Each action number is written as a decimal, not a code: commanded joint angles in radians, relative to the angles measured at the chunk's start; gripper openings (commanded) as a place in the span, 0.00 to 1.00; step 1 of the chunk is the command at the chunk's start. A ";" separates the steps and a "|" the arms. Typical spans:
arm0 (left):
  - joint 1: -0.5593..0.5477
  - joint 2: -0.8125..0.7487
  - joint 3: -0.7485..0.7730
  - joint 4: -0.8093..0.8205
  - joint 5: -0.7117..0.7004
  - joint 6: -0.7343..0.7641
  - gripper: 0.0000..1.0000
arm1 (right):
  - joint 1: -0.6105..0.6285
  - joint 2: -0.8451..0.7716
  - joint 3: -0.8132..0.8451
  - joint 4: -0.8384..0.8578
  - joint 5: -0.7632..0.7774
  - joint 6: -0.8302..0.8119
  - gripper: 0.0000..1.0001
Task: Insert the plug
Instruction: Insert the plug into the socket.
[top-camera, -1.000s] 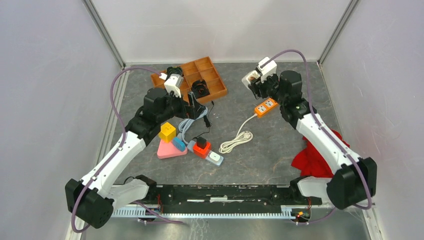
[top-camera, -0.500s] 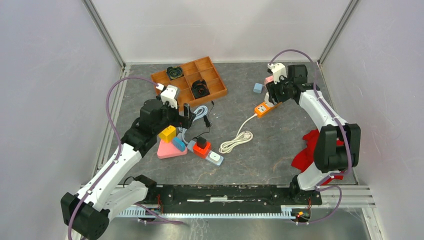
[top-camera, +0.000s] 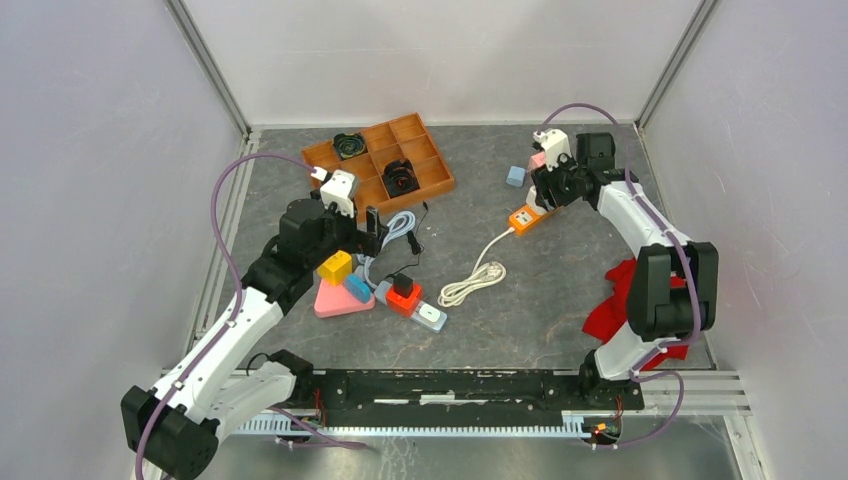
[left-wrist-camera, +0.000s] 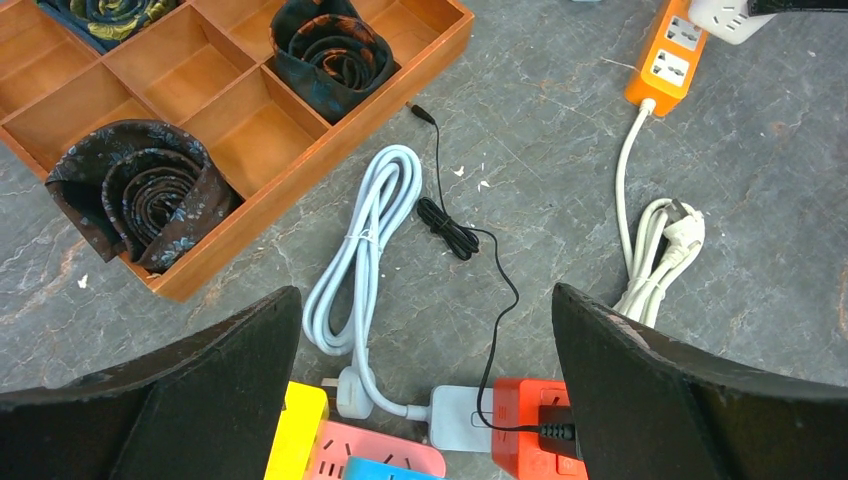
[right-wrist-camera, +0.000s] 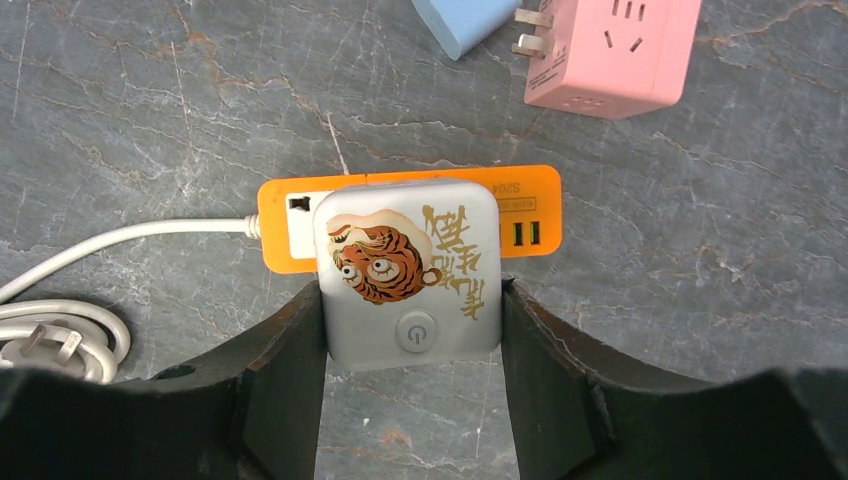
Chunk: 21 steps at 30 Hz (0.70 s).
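A white cube plug with a tiger picture and a power button sits between my right gripper's fingers, which are shut on its two sides. It hangs directly over the middle of the orange power strip, covering its sockets. Its pins are hidden, so contact with the strip cannot be told. From above, my right gripper is at the far right, over the orange strip. My left gripper is wide open and holds nothing, hovering over a light blue cable.
A pink cube adapter and a blue one lie just beyond the orange strip. Its white cable coil lies mid-table. A wooden tray holds rolled ties. A light blue strip with a red cube adapter on it, a yellow cube and red cloth are also there.
My right gripper has swung down from a raised pose to the orange strip with the plug in it, and is still moving. The left gripper drew back slightly towards the near left.
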 joint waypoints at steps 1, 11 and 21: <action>0.000 -0.014 0.009 0.027 -0.011 0.046 1.00 | -0.008 0.023 -0.024 0.102 -0.057 -0.025 0.20; 0.000 -0.016 0.009 0.028 -0.011 0.051 1.00 | -0.009 0.087 -0.027 0.100 -0.031 -0.058 0.18; 0.000 -0.020 0.008 0.025 -0.019 0.053 1.00 | -0.033 0.088 -0.004 0.054 -0.040 -0.106 0.18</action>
